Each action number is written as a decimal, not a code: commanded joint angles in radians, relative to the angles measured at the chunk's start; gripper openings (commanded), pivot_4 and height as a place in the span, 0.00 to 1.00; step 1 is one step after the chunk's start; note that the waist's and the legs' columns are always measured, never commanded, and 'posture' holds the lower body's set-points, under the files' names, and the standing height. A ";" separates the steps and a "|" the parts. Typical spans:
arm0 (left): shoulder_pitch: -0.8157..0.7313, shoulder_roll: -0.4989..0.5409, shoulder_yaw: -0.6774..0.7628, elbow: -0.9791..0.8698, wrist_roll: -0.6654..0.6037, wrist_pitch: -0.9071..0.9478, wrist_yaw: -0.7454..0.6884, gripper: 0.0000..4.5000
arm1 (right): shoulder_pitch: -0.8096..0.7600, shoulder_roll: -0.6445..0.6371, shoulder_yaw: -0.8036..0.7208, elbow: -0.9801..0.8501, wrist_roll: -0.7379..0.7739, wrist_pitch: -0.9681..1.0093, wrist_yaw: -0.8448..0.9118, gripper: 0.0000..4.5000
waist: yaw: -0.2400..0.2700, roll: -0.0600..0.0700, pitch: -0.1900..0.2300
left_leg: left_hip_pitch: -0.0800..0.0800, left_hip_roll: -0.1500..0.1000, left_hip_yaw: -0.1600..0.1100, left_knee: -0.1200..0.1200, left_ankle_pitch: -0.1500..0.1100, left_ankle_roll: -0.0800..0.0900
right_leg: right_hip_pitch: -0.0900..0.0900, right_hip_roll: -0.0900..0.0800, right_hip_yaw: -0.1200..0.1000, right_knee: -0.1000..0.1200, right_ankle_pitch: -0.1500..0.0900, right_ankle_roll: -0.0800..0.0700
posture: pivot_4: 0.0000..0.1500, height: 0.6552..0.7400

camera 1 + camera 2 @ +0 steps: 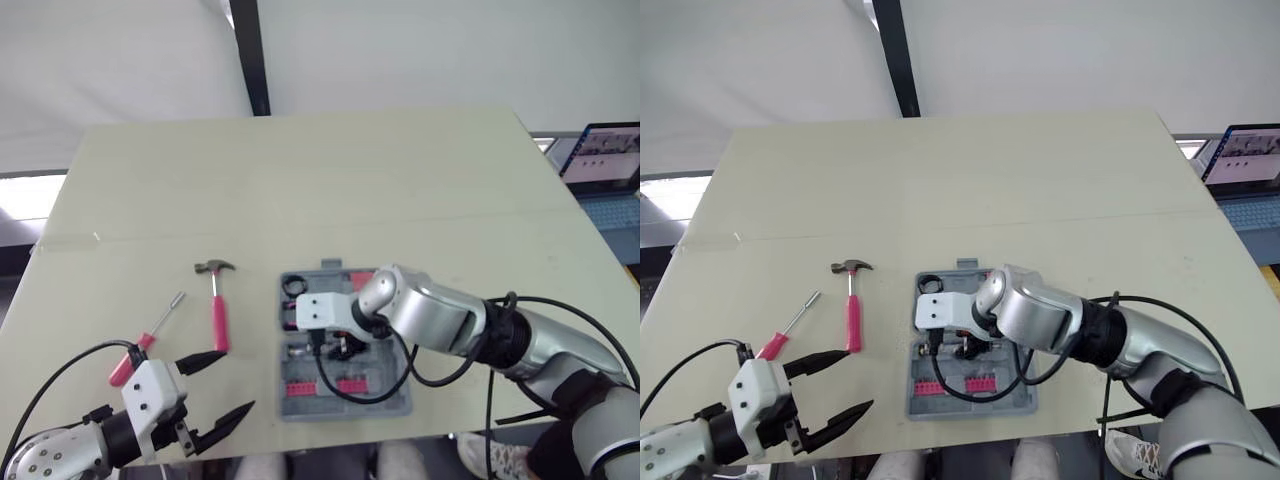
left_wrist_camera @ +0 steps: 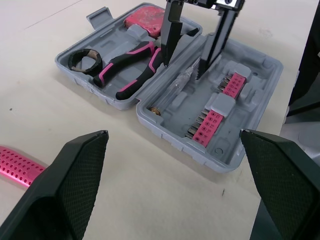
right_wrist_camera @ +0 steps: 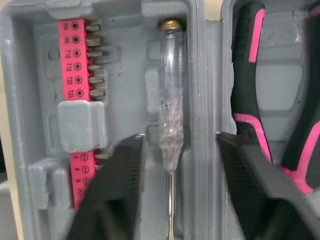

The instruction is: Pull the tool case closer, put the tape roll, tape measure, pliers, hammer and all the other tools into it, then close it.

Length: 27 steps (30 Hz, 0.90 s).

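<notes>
Our left gripper sat lowest in the head view, closest to us, over the near edge of the table. Its two black fingers were spread wide apart and held nothing. One fingertip lay near the handle end of the hammer, though we could not tell whether they touched.

Going outward from that claw, the hammer lay flat, its pink handle pointing toward us and its metal head away. Just to its left lay a pink-handled screwdriver, set at a slant, its metal shaft pointing away from us. Both rested on the bare table, outside the case.

To the right of the hammer, the grey tool case lay open and flat, close to the table's front edge. Our right gripper reached down into it. Its fingers were parted, one on each side of a clear-handled screwdriver that lay in a slot of the near half. Neither pad touched it, and the claw gripped nothing. Two pink bit holders sat beside that slot in the same half.

We saw the far half holding the black tape roll, the pliers with pink and black handles, and a reddish tape measure.

A laptop stood beyond the table's right edge.
</notes>
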 commanded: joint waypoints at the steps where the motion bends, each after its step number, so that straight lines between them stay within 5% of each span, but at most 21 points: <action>1: 0.011 -0.006 -0.007 0.000 0.010 -0.026 -0.008 1.00 | -0.027 -0.026 -0.058 -0.063 0.026 0.018 0.021 0.75 | 0.000 0.000 0.000 | 0.000 0.000 0.000 0.000 0.000 0.000 | 0.000 0.000 0.000 0.000 0.000 0.000 | 1.00 1.00; 8: 0.004 -0.010 -0.016 0.010 0.012 -0.039 -0.009 1.00 | 0.063 -0.073 -0.229 -0.110 0.113 -0.025 0.034 0.70 | 0.002 0.000 0.000 | 0.000 0.000 0.000 0.000 0.000 0.000 | 0.000 0.000 0.000 0.000 0.000 0.000 | 1.00 1.00; 10: 0.001 -0.011 -0.021 0.013 0.011 -0.042 -0.009 1.00 | 0.166 -0.066 -0.329 -0.110 0.150 -0.127 0.031 0.57 | 0.006 -0.002 -0.001 | 0.000 0.000 0.000 0.000 0.000 0.000 | 0.000 0.000 0.000 0.000 0.000 0.000 | 1.00 1.00; 15: -0.010 -0.014 -0.032 0.021 -0.004 -0.046 -0.021 1.00 | 0.424 -0.051 -0.499 -0.074 0.185 -0.466 0.057 0.01 | 0.005 -0.003 -0.001 | 0.000 0.000 0.002 0.000 0.000 0.000 | 0.000 0.000 0.000 -0.001 0.000 0.000 | 1.00 1.00; 27: -0.015 -0.009 -0.033 0.017 0.002 -0.045 -0.024 1.00 | 0.526 -0.018 -0.459 0.110 0.042 -0.694 0.080 0.01 | 0.003 -0.003 -0.001 | 0.001 0.000 0.002 0.000 0.000 0.000 | 0.001 0.000 0.000 -0.001 0.000 0.000 | 1.00 1.00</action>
